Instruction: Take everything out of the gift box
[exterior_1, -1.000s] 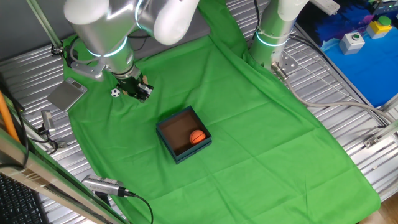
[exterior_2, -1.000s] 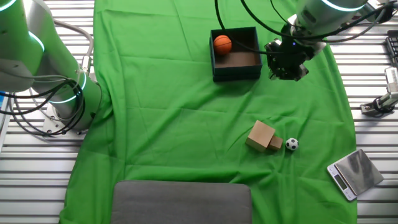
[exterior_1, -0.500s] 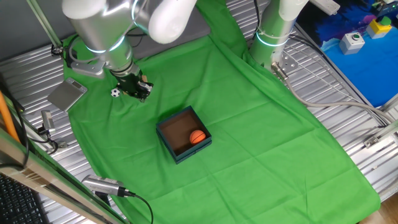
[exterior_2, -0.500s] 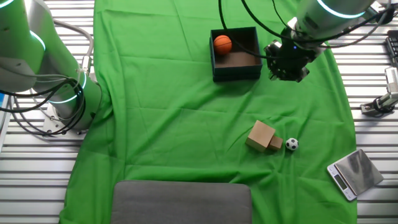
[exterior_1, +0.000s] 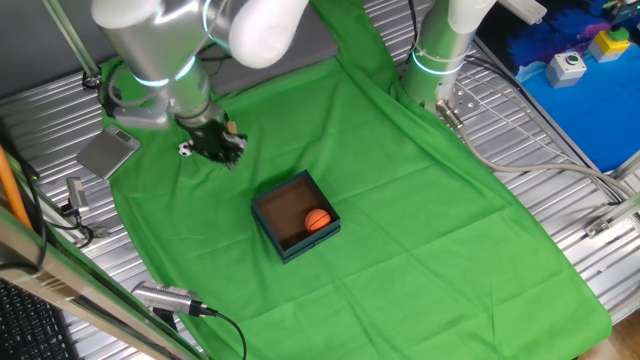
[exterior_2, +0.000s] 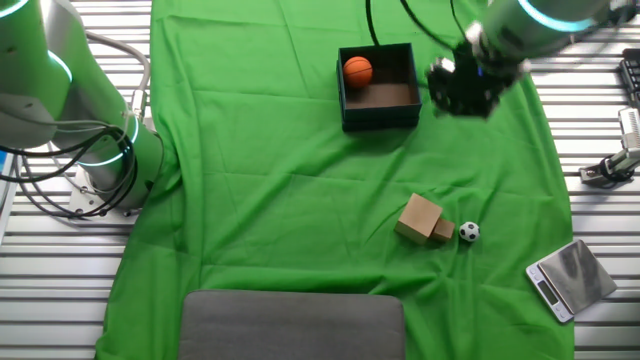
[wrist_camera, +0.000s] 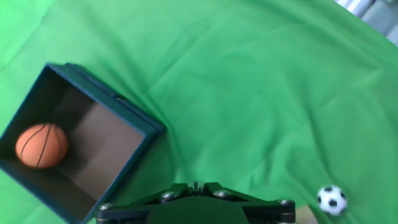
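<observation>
My jaws (exterior_2: 463, 86) hang above the green cloth (exterior_2: 300, 200) just beside the gift box (exterior_2: 378, 87), carrying nothing that I can see; they stand together, as the hand view shows at its bottom edge, though the fixed views blur them.

Only the basketball (wrist_camera: 41, 145) is left in the box, resting in a corner against the dark walls. The soccer ball (exterior_2: 469, 232) and the wooden block (exterior_2: 424, 220) already lie on the cloth, touching or nearly so, well apart from the box.

I judge the basketball light, round and likely to roll, so I should come straight down and close across its middle. The nearby walls may crowd one finger, and the light box could shift if bumped.
</observation>
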